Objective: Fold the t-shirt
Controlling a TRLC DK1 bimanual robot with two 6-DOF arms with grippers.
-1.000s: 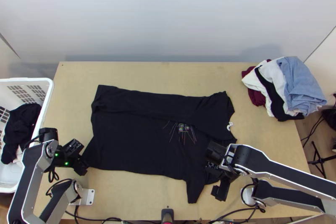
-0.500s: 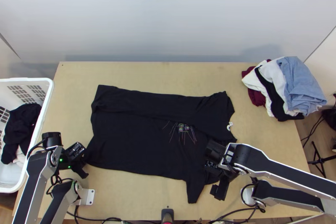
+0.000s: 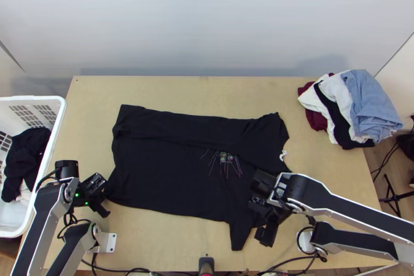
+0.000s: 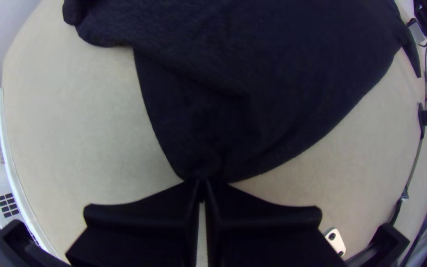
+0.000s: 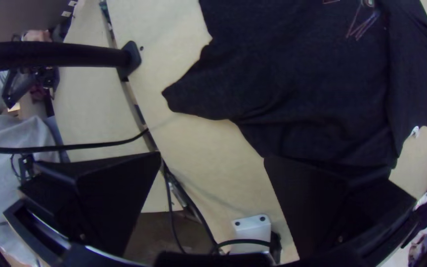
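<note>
Right wrist view: right gripper [image 5: 212,157] wide and unloaded, beside the near sleeve [image 5: 198,96].
Black t-shirt [image 3: 165,172] lies on the wooden table [image 3: 207,89], a strip along its far side folded over, body axis running crosswise between the arms. Left gripper [image 4: 202,184] is closed on the hem corner [image 4: 202,168]. The near sleeve points toward the table's near edge and lies just beside the right gripper, toward mid-table; the right arm is nearer to it. Grasping the sleeve would probably require a short inward shift before closure.
</note>
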